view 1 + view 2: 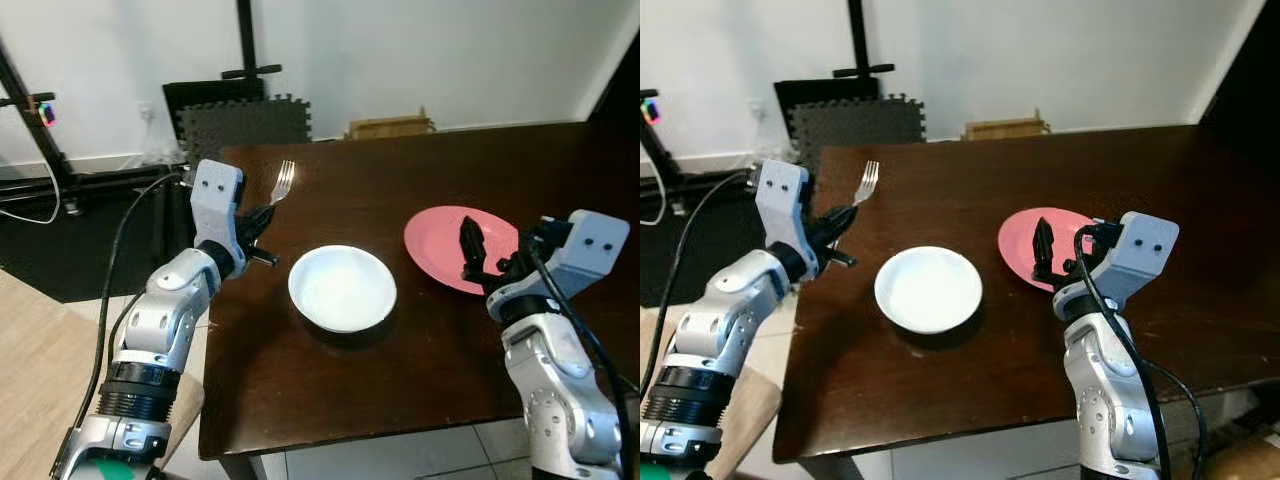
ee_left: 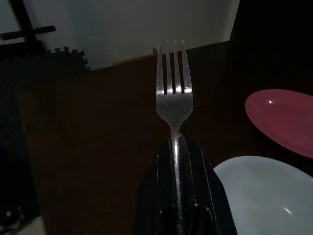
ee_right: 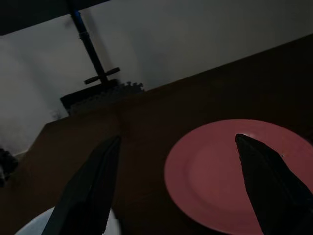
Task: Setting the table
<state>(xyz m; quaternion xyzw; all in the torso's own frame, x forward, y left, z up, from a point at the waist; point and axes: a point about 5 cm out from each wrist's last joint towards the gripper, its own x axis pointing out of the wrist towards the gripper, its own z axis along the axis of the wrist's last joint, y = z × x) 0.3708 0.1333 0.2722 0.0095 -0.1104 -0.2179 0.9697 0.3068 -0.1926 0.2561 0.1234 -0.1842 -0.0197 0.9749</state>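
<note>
Fork, silver metal with four tines (image 1: 283, 182), stands tines-up off the dark wooden table (image 1: 400, 380), its handle pinched between the closed black fingers of the left gripper (image 1: 262, 222), left of the white round bowl (image 1: 342, 288). A thin handle could pivot or slip on lowering and clatter against the bowl's rim. The right gripper (image 3: 178, 188) hovers spread wide and empty over the pink plate (image 1: 445, 245).
</note>
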